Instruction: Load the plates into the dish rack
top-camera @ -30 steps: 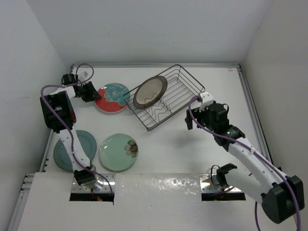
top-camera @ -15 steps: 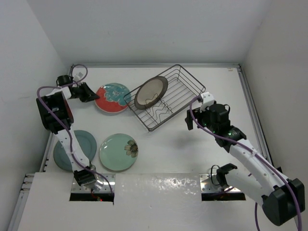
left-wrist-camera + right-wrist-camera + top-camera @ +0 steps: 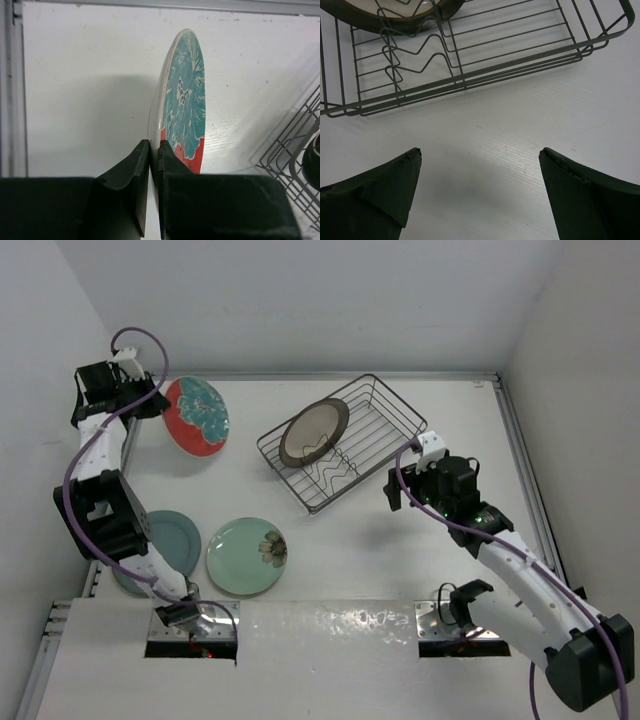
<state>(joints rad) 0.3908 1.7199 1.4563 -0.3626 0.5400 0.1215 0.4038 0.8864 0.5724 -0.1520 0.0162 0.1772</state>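
Left gripper (image 3: 150,406) – upper left of the overhead frame, near the back wall. Its fingers (image 3: 136,172) are pinched on the rim of the red-and-teal plate (image 3: 196,417), one on each face. In the left wrist view the plate (image 3: 185,110) stands on edge, nearly vertical and running away from the camera. The patterned face is turned to the right of the frame, a teal floral mass over red, with red strongest at the lower edge by the fingers. The back is pale and glossy. Its shadow lies on the table (image 3: 340,550) to the left of it.

Dish rack (image 3: 398,400) – centre of the overhead frame, set at a diagonal, dark wire, with wavy dividers along the floor. The cream plate (image 3: 312,432) with the dark brown rim stands in the rack's left end, leaning back and showing its face to the camera. The rest of the rack holds nothing. A corner of the rack (image 3: 290,150) shows at the right edge of the left wrist view.

Pale green plate (image 3: 246,556) – flat on the table, lower left of the frame, brown flower motif right of its centre. Just beside it on the left is a grey-blue disc (image 3: 185,530), partly behind the left arm.

Right gripper (image 3: 393,490) – right of centre, just off the rack's lower right side. Its fingers (image 3: 395,185) are spread wide with nothing between them; bare table is below. The right wrist view shows the rack (image 3: 520,60) across the top and the cream plate's dark rim (image 3: 420,22) at the upper left.
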